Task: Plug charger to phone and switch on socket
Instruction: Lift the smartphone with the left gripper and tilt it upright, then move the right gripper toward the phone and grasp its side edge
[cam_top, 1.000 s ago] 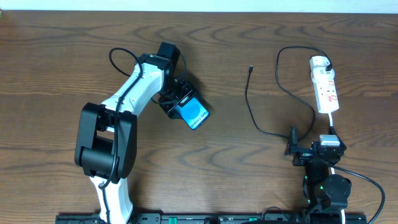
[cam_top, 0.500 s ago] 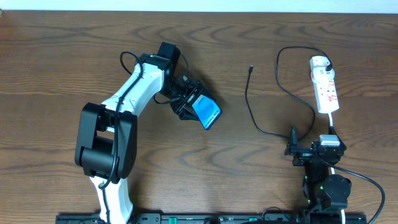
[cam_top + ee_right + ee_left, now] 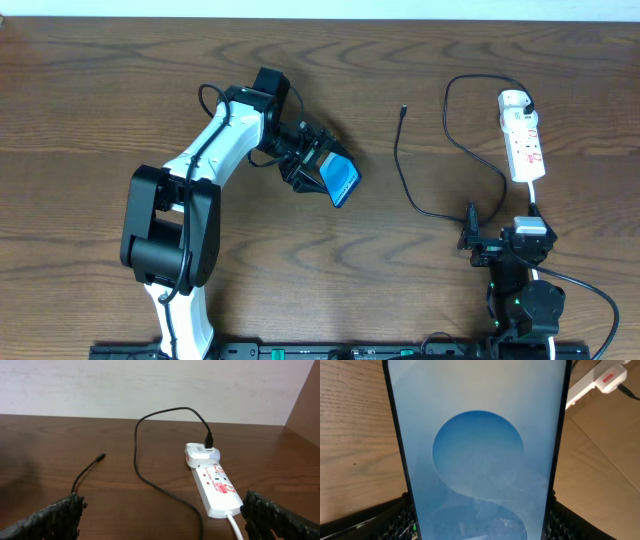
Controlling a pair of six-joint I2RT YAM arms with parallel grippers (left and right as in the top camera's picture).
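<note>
The phone (image 3: 342, 183), its cyan-blue screen lit, is held off the wooden table and tilted on edge. My left gripper (image 3: 322, 170) is shut on its two long sides. The left wrist view is filled by the phone (image 3: 477, 450), with black fingers (image 3: 402, 520) at both lower edges. The charger is a thin black cable (image 3: 400, 170) whose plug tip (image 3: 403, 110) lies free on the table, right of the phone. Its other end goes into the white socket (image 3: 523, 140) at the far right. My right gripper (image 3: 165, 522) is open just in front of the socket (image 3: 212, 485), holding nothing. The plug tip (image 3: 101, 455) lies ahead to its left.
The socket's thick white cord (image 3: 537, 195) runs back toward the right arm. The black cable loops (image 3: 137, 460) across the table between plug tip and socket. A pale wall (image 3: 150, 385) stands behind the table's far edge.
My left gripper has carried the phone to the right and tipped it further on edge. The right arm, the cable and the socket have not moved.
</note>
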